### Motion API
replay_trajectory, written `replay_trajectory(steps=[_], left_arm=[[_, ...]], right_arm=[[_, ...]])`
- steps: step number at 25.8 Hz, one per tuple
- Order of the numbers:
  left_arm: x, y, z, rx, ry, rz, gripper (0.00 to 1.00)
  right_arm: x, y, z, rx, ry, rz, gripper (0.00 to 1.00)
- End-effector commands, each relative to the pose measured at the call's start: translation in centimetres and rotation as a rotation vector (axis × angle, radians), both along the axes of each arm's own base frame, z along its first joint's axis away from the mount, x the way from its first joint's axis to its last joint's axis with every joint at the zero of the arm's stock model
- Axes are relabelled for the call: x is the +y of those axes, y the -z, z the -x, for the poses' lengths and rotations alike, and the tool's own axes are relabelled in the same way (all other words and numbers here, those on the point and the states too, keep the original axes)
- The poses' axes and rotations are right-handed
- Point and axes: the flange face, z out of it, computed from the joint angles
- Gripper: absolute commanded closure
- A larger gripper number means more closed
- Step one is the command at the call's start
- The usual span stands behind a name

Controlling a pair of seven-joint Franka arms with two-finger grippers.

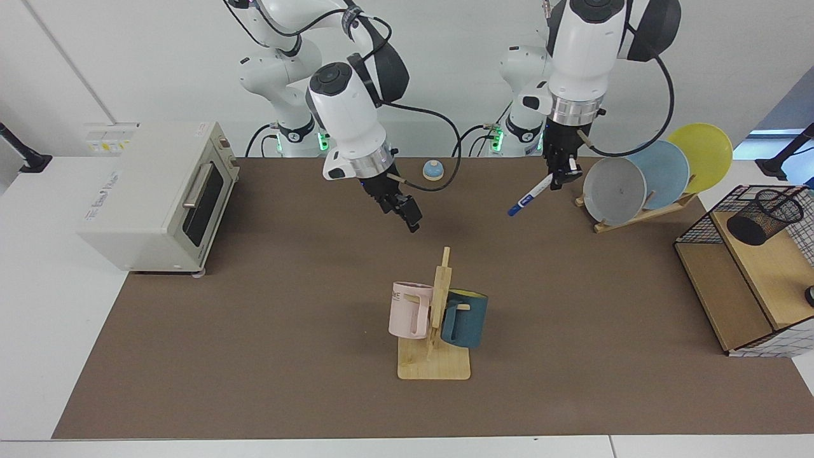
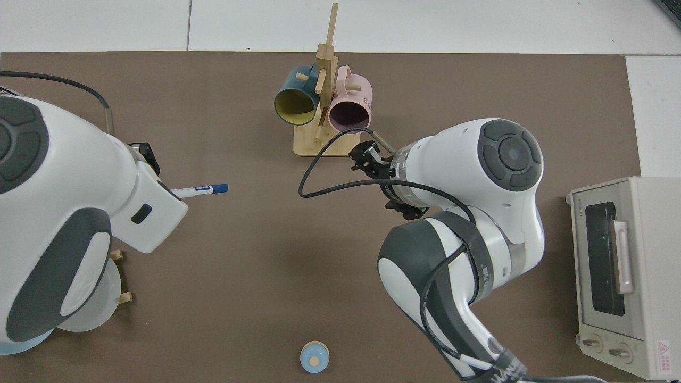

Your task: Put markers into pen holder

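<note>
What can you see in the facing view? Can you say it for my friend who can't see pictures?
The left gripper holds a marker in the air, blue cap pointing down, beside the plate rack. The right gripper hangs over the brown mat, holding nothing. The pen holder waits on a shelf far off.

White arms, grey joint caps, black cables

Marker point(image 1: 530, 195): slim white barrel, dark blue cap, small dark print on barrel; held in air above table, tilted, cap end lowest, white end pinched in left gripper point(image 1: 558, 181). Top view: marker point(image 2: 201, 190) projects from beneath left arm, cap end free.

Pen holder point(image 1: 764, 216): small black wire-mesh cylinder with solid rim, tilted, on wooden board; well apart from marker.
</note>
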Motion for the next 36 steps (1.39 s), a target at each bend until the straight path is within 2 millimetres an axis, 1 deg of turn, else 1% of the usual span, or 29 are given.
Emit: replay_trajectory(steps=[1, 4, 6, 8, 11, 16, 17, 19, 22, 24, 27, 28, 31, 33, 36], left_arm=[[3.5, -0.1, -0.3, -0.007, -0.035, -0.057, 1.00], [7.4, -0.1, -1.1, -0.005, -0.104, -0.056, 1.00], [9.5, 0.0, -1.4, -0.003, -0.138, -0.062, 1.00], [11.5, -0.2, -1.7, -0.011, -0.135, -0.104, 1.00], [13.9, -0.7, -2.1, -0.034, -0.107, -0.177, 1.00], [20.0, -0.9, -2.5, -0.058, -0.171, -0.192, 1.00], [21.4, -1.1, -2.6, -0.065, -0.155, -0.200, 1.00], [23.6, -1.2, -3.1, -0.072, -0.093, -0.228, 1.00], [25.2, -1.9, -3.5, -0.087, -0.019, -0.280, 1.00], [26.5, -2.6, -3.7, -0.086, -0.011, -0.343, 1.00], [27.9, -3.2, -3.9, -0.074, 0.011, -0.399, 1.00], [28.7, -3.3, -3.8, -0.067, 0.016, -0.409, 1.00], [30.5, -3.5, -3.5, -0.050, 0.045, -0.438, 1.00], [31.1, -3.6, -3.4, -0.035, 0.080, -0.471, 1.00], [31.6, -4.1, -3.3, -0.022, 0.103, -0.525, 1.00]], right_arm=[[-5.0, -1.8, -0.3, -0.049, -0.185, 0.143, 0.00], [-8.3, -2.9, -0.6, -0.055, -0.282, 0.179, 0.00], [-10.6, -3.7, -0.8, -0.064, -0.337, 0.198, 0.00], [-12.8, -4.6, -0.9, -0.080, -0.399, 0.235, 0.00], [-15.3, -5.9, -0.8, -0.100, -0.496, 0.303, 0.00], [-19.2, -7.6, -0.6, -0.118, -0.610, 0.359, 0.00], [-20.2, -8.1, -0.6, -0.123, -0.629, 0.363, 0.00], [-22.0, -9.1, -0.1, -0.128, -0.659, 0.367, 0.00], [-23.9, -10.6, 0.8, -0.124, -0.697, 0.369, 0.00], [-24.7, -11.2, 1.5, -0.115, -0.732, 0.362, 0.00], [-25.2, -11.9, 2.5, -0.101, -0.827, 0.350, 0.00], [-25.2, -12.2, 2.8, -0.098, -0.858, 0.347, 0.00], [-24.8, -12.0, 3.9, -0.049, -0.923, 0.319, 0.00], [-24.1, -12.1, 4.4, -0.045, -0.928, 0.299, 0.00], [-23.9, -12.1, 4.1, -0.059, -0.922, 0.282, 0.00]])
